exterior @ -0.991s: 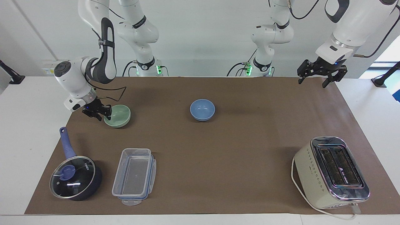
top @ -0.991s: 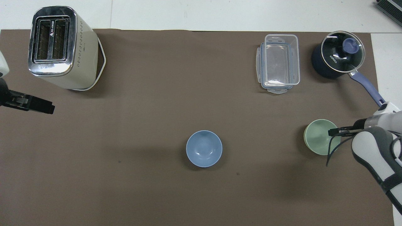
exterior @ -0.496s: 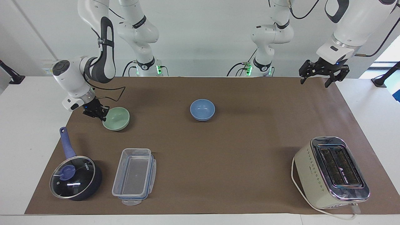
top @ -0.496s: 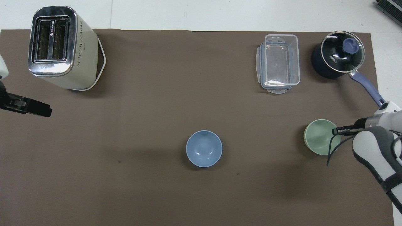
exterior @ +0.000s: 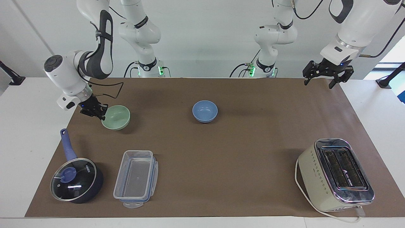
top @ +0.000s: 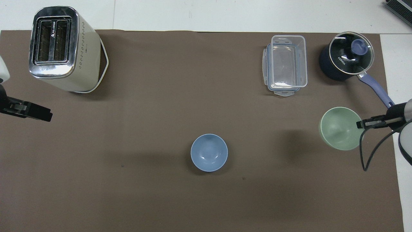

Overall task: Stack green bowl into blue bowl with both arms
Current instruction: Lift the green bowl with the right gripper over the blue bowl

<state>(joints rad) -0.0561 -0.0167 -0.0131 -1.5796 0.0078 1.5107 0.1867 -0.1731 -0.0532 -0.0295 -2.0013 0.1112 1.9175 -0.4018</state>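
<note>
The pale green bowl (exterior: 116, 117) (top: 341, 128) hangs a little above the brown mat at the right arm's end of the table. My right gripper (exterior: 102, 114) (top: 359, 124) is shut on its rim, on the side toward the mat's edge. The light blue bowl (exterior: 205, 111) (top: 209, 152) stands upright and empty in the middle of the mat, well apart from the green one. My left gripper (exterior: 320, 79) (top: 45, 115) is open and holds nothing, up in the air over the mat's edge at the left arm's end, where that arm waits.
A dark blue saucepan with a glass lid (exterior: 76, 179) (top: 349, 58) and a clear plastic container (exterior: 136, 178) (top: 285, 64) stand farther from the robots than the green bowl. A cream toaster (exterior: 337, 174) (top: 61, 48) stands at the left arm's end.
My right gripper closed on the green bowl's rim and lifted it off the mat. The left arm barely moved and the blue bowl stayed put.
</note>
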